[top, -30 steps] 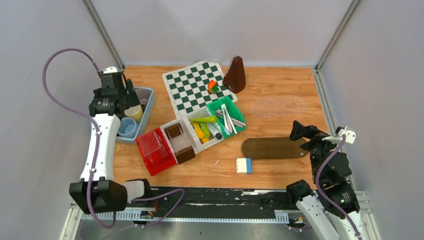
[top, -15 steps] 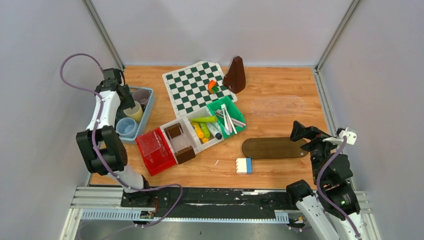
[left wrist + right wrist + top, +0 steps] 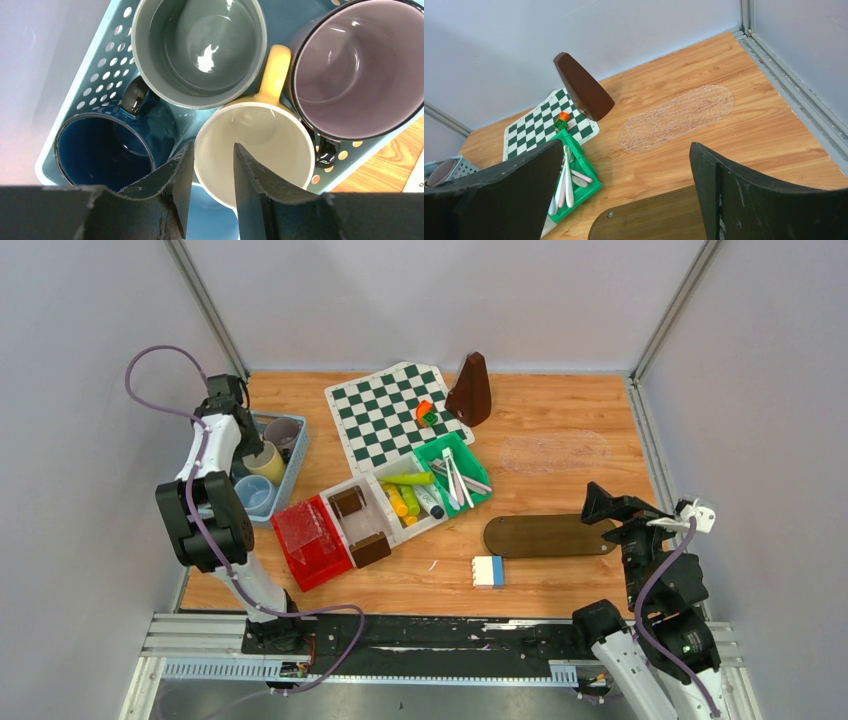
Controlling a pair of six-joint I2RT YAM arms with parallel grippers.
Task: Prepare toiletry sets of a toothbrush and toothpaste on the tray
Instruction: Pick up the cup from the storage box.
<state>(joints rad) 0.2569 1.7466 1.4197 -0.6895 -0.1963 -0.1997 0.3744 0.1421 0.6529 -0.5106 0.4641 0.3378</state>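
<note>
Rim of the pale yellow mug (image 3: 265, 145) in the blue basket (image 3: 95, 80) sits inside my half-open left gripper (image 3: 212, 146), unclamped; right gripper (image 3: 626, 147) wide open, empty.

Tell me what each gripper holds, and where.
Nothing yet: left gripper straddles the rim of the pale yellow mug, one jaw inside, not clamped; right gripper open, empty.
</note>
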